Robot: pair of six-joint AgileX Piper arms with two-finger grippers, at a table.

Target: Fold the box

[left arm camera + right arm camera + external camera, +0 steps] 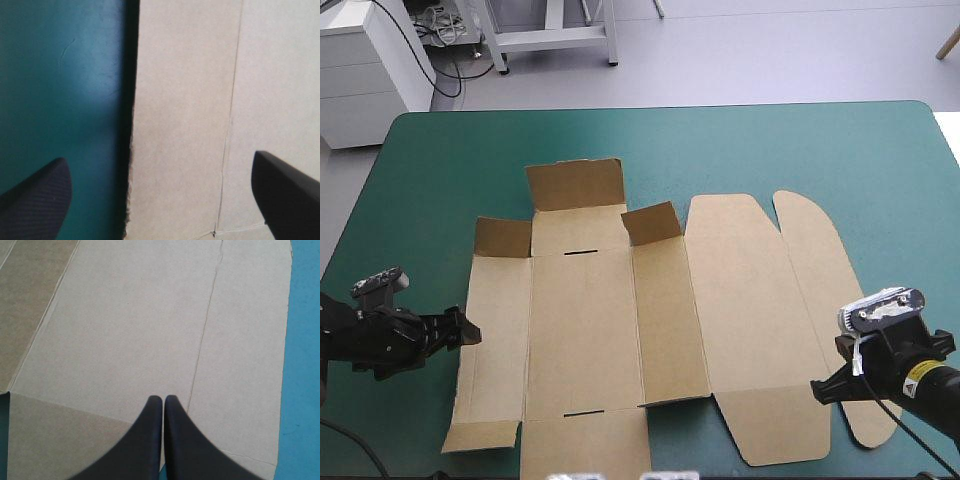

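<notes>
Left wrist view: spread left pincer [160,160] straddles the box [200,100] edge.

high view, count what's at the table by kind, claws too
brown box: 1
claws: 2, the left claw open, the right claw shut
teal-green table cover: 1
total: 4

Left arm [365,340], black and blocky. Its left tool [472,332] carries broad black fins, one finger [40,195] showing a fine woven texture. Right arm [895,388], black too, with a small yellow label [918,372] on it. The right tool [163,400]: smooth, curved black fins tapering to points.
</notes>
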